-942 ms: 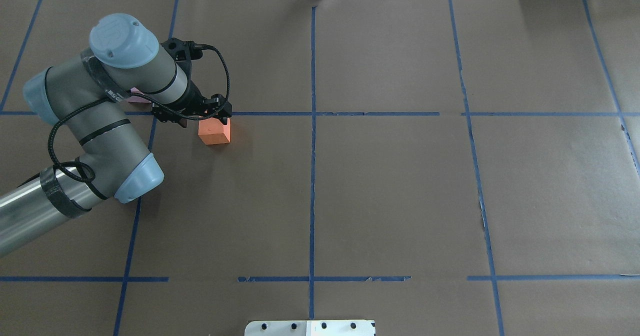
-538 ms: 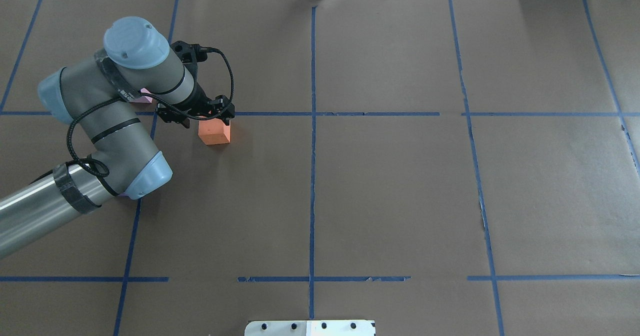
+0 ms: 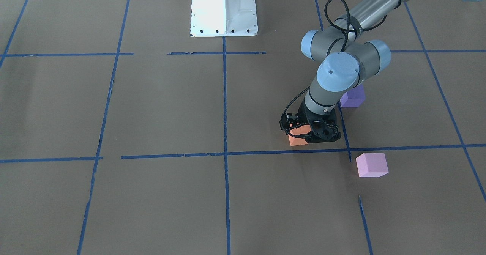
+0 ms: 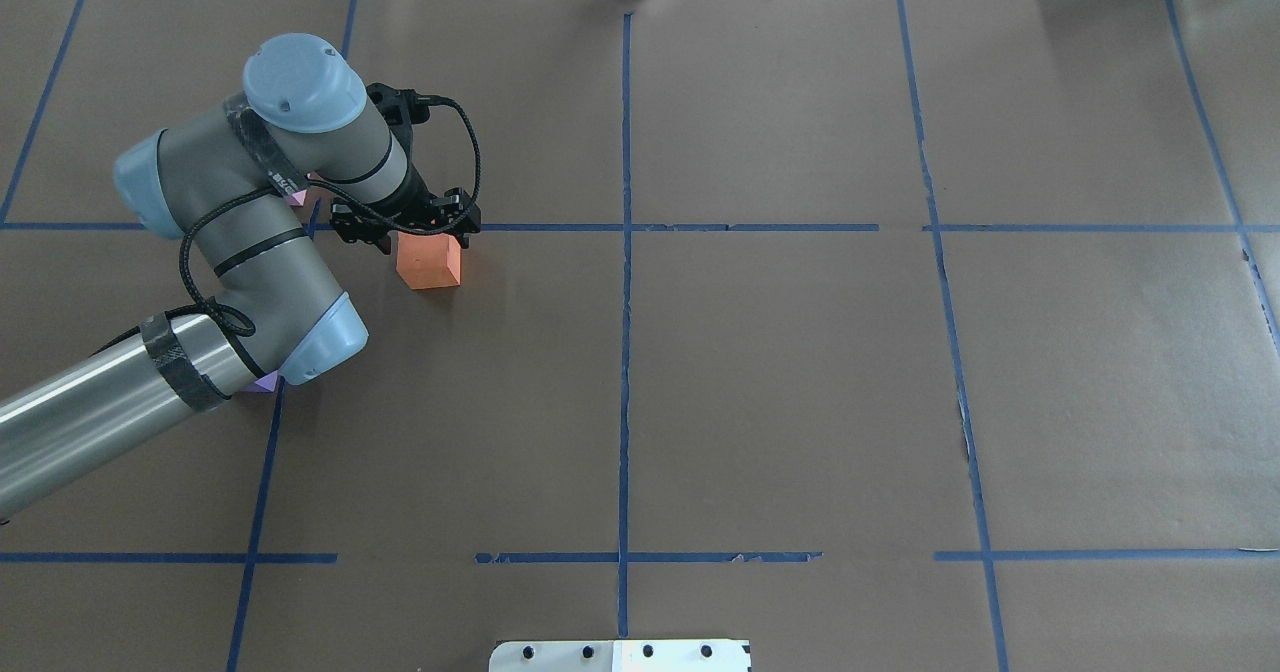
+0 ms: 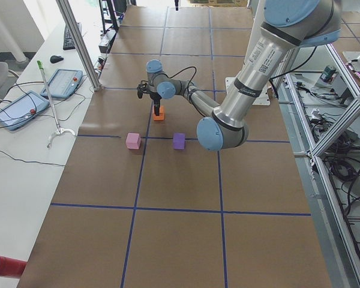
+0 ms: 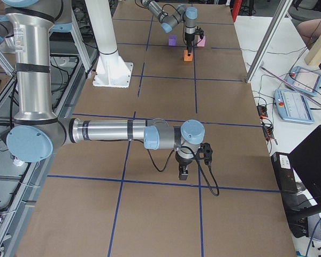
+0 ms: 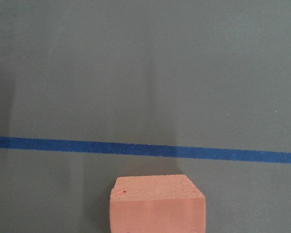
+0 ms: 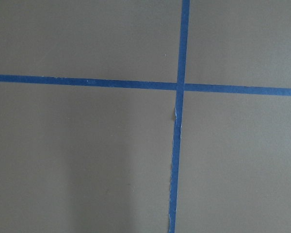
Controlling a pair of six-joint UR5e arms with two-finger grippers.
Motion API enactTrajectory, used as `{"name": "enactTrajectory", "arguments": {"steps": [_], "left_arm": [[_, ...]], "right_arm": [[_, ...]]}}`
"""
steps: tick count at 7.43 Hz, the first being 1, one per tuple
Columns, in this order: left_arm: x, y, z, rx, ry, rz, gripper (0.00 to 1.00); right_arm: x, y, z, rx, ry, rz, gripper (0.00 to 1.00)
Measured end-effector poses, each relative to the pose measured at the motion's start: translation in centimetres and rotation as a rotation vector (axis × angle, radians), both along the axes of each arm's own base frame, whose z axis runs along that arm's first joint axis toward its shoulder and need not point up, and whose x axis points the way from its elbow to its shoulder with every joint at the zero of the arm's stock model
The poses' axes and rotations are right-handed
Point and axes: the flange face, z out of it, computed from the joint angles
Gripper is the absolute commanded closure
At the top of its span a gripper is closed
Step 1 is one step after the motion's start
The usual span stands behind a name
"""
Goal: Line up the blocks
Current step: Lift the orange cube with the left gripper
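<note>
The orange block sits on the brown table just on the robot's side of a blue tape line; it also shows in the front-facing view and at the bottom of the left wrist view. My left gripper is low over its far edge, with its jaws apart and a dark finger on either side. The purple block lies by the left arm's elbow. The pink block lies just beside the tape line, apart from the others. My right gripper shows only in the exterior right view; I cannot tell its state.
Blue tape lines cross the brown paper cover in a grid. The white robot base stands at the table's near edge. The left arm's elbow hangs over the purple block.
My left arm has lowered its gripper over the orange block. The orange block has not moved.
</note>
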Motion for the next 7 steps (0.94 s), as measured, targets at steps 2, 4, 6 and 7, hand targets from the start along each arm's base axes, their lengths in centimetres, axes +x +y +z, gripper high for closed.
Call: {"name": "enactTrajectory", "arguments": {"steps": [2, 4, 6, 7], "left_arm": [[1.3, 0.4, 1.1, -0.003, -0.003, 0.015, 0.07], [1.8, 0.5, 1.8, -0.002, -0.002, 0.020, 0.47], [1.9, 0.5, 1.9, -0.002, 0.002, 0.018, 0.78], [1.7, 0.4, 1.9, -0.003, 0.002, 0.015, 0.85]], "right_arm": [[0.0, 0.0, 0.0, 0.000, 0.000, 0.000, 0.00], [0.0, 0.0, 0.0, 0.000, 0.000, 0.000, 0.00], [0.0, 0.0, 0.0, 0.000, 0.000, 0.000, 0.00], [0.0, 0.0, 0.0, 0.000, 0.000, 0.000, 0.00]]}}
